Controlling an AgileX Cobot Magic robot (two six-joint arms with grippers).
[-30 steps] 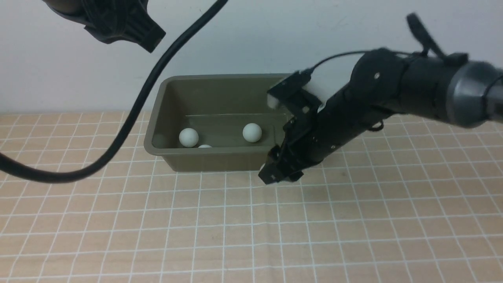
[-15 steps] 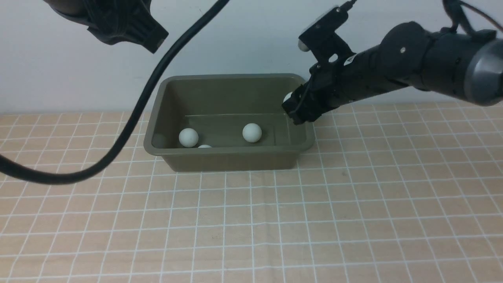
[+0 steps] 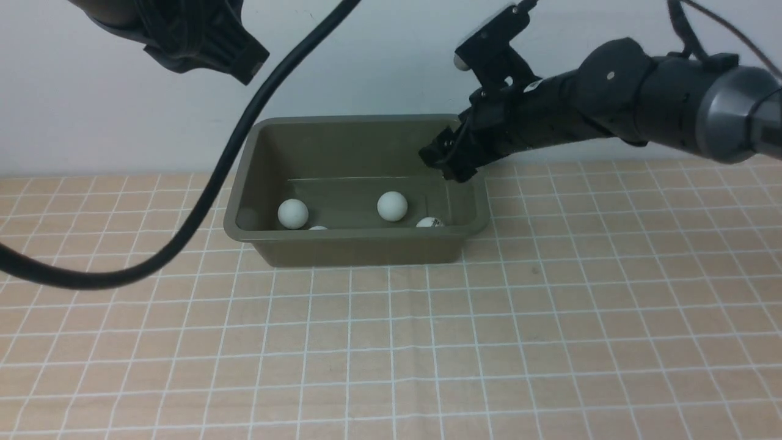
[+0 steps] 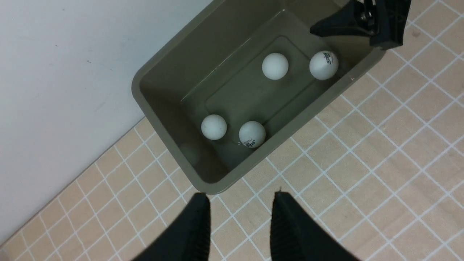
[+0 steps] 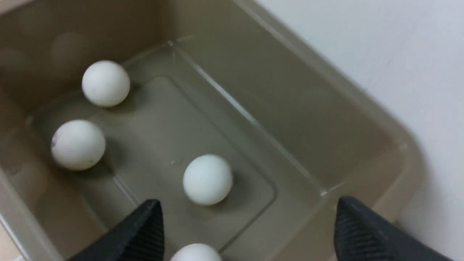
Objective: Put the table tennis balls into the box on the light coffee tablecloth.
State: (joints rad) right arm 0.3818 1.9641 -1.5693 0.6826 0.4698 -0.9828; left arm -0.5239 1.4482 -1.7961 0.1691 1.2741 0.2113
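The olive-green box (image 3: 366, 250) stands on the light coffee tablecloth (image 3: 391, 342) at the back centre. Four white table tennis balls lie in it: two at the left end (image 3: 293, 214) (image 3: 317, 228), one in the middle (image 3: 391, 206), one with a logo at the right front (image 3: 429, 222). My right gripper (image 3: 443, 162) hangs open and empty over the box's right end; its wrist view shows the balls (image 5: 207, 179) below its spread fingers (image 5: 145, 224). My left gripper (image 4: 239, 197) is open and empty, high above the cloth beside the box (image 4: 232, 32).
A thick black cable (image 3: 201, 189) from my left arm sags across the left of the front view, in front of the box's left end. A white wall (image 3: 379, 61) stands close behind the box. The gridded cloth (image 4: 380, 145) spreads in front of the box and to both sides.
My right gripper rose from the cloth in front of the box with a ball, moved over the box's right end and opened. That ball now lies in the box.
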